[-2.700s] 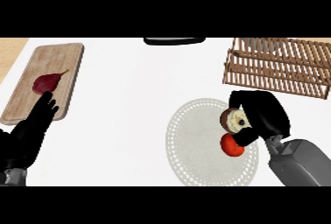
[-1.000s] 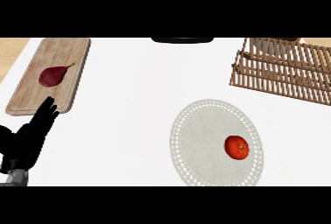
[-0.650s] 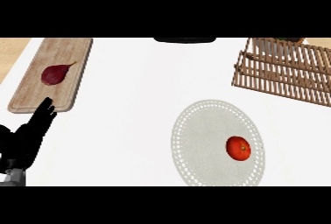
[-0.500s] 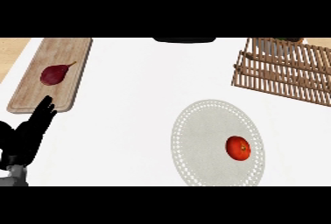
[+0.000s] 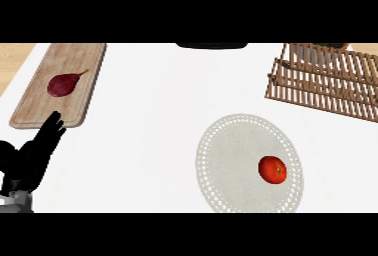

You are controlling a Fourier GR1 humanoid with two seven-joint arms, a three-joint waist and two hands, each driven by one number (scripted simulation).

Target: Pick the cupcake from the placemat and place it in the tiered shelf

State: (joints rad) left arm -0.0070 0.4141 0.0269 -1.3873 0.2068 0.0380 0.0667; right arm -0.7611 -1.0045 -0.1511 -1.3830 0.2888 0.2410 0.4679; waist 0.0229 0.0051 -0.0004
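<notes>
Left hand (image 5: pixel 31 157) resting at desk's (image 5: pixel 148 125) lower left, fingers straight, holding nothing. Right hand out of view, so fingers' state can't be told. No cupcake visible anywhere: placemat (image 5: pixel 247 157) carries only a tomato (image 5: pixel 272 169). Possibly already in wooden shelf (image 5: pixel 328 80) at upper right, top cut off by frame. Risk: mistaking tomato for target, or tipping an unseen cupcake w/ a blind reach.

A round pale woven placemat (image 5: pixel 244 145) is seen with a red tomato (image 5: pixel 272 169) on it; above-right of it stands a slatted wooden tiered shelf (image 5: pixel 328 82), far left the open left hand (image 5: pixel 33 157).
</notes>
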